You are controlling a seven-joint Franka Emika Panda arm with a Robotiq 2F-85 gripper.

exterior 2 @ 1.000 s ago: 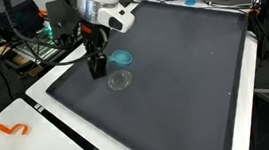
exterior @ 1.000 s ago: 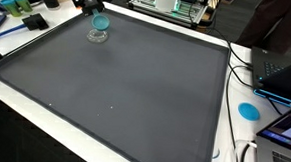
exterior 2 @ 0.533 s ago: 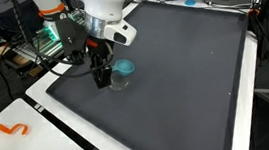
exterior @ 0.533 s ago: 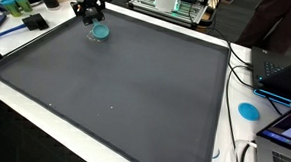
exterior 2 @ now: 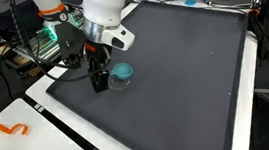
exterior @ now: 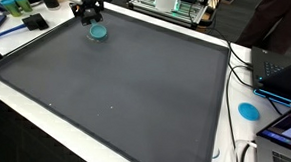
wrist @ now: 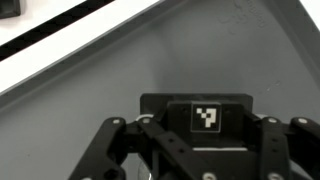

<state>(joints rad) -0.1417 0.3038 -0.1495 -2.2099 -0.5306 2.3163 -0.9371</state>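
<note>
Fingers (exterior 2: 98, 81): dark, slanting down at the mat (exterior 2: 185, 80), just left of the cup (exterior 2: 121, 74); they hold it, and the wrist view cuts off the tips.
Mat: dark grey, covering nearly the whole tabletop in both exterior views.
Table (exterior 2: 76, 136): white, showing as a border around the mat.
Arm (exterior 2: 102, 8): white, reaching down over the mat's left part.
Gripper (exterior 2: 99, 85): low, close above the mat.
Cup: teal, held by the gripper above a separate clear dish on the mat, near its far left corner in an exterior view (exterior: 97, 31).
Blue disc (exterior: 248, 109): on the table right of the mat, well apart from the cup.
Marker tag (wrist: 206, 117): black-and-white square on the gripper housing.
</note>
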